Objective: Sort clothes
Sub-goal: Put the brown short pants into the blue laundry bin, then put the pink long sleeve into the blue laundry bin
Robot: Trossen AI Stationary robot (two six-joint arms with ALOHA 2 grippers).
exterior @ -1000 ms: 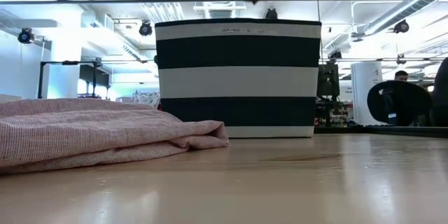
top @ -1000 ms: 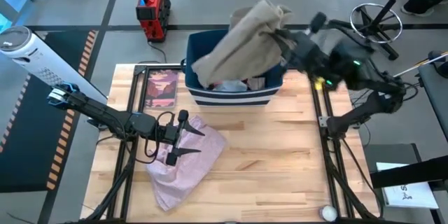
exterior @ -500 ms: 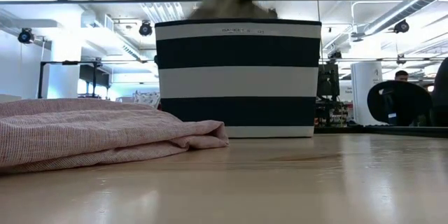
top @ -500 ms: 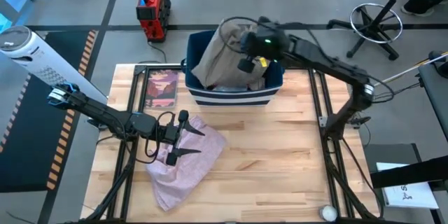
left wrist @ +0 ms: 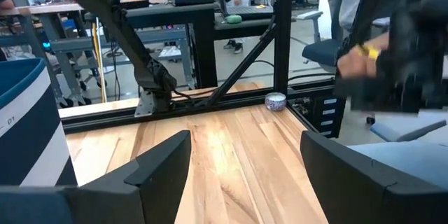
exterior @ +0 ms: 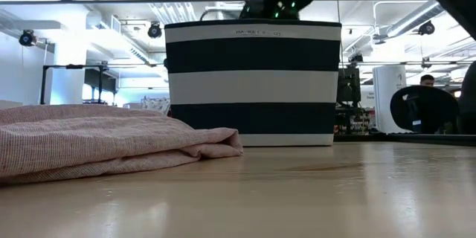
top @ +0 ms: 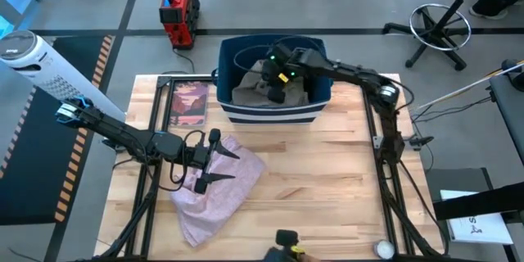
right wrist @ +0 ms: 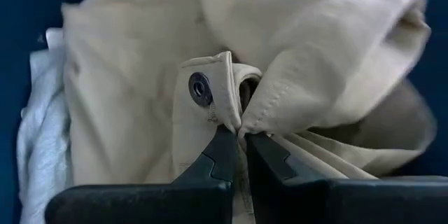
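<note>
Left arm: I see it stretched across the table's left side, its gripper hovering over the pink cloth. From the left wrist view the fingers stand wide apart with nothing between them, only bare wood below.

Pink cloth: it lies bunched and flat on the table's left half, a little apart from the bin. In the low view I read it as a low folded heap whose right end shows in front of the bin's striped wall.

Book: a flat book rests near the table's far left corner, just beside the bin.

Bin: navy with white stripes, standing at the table's far edge, centre. Inside I see the khaki garment piled over a paler piece.

Right arm: it reaches in from the right and down into the bin — its gripper sits low inside, on the khaki garment.

Right claw: the right wrist view shows the fingertips pinched together on a fold of khaki fabric, just by a dark snap button — gripping the garment.
</note>
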